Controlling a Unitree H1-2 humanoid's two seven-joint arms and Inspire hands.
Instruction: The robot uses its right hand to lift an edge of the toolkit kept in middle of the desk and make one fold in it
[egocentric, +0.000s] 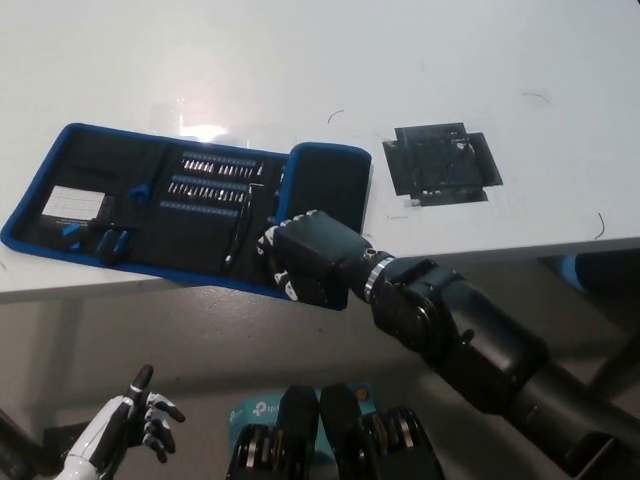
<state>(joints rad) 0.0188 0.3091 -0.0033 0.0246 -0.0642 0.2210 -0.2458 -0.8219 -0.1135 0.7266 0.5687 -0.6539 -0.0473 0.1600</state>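
Note:
The toolkit (150, 205) is a black roll-up case with blue edging, lying across the left half of the white desk (480, 60). Rows of screwdriver bits (215, 175) and small tools show in its open panels. Its right end panel (335, 185) lies folded over onto the case, black outside facing up. My black right hand (305, 262) sits on the near part of that folded panel at the desk's front edge, fingers curled at the panel's free edge. My white left hand (135, 425) hangs low at the bottom left, below the desk, fingers apart.
A black square patch (442, 163) lies on the desk to the right of the toolkit. The desk's front edge (520, 248) runs just behind my right forearm. A teal box (250, 410) lies on the floor below.

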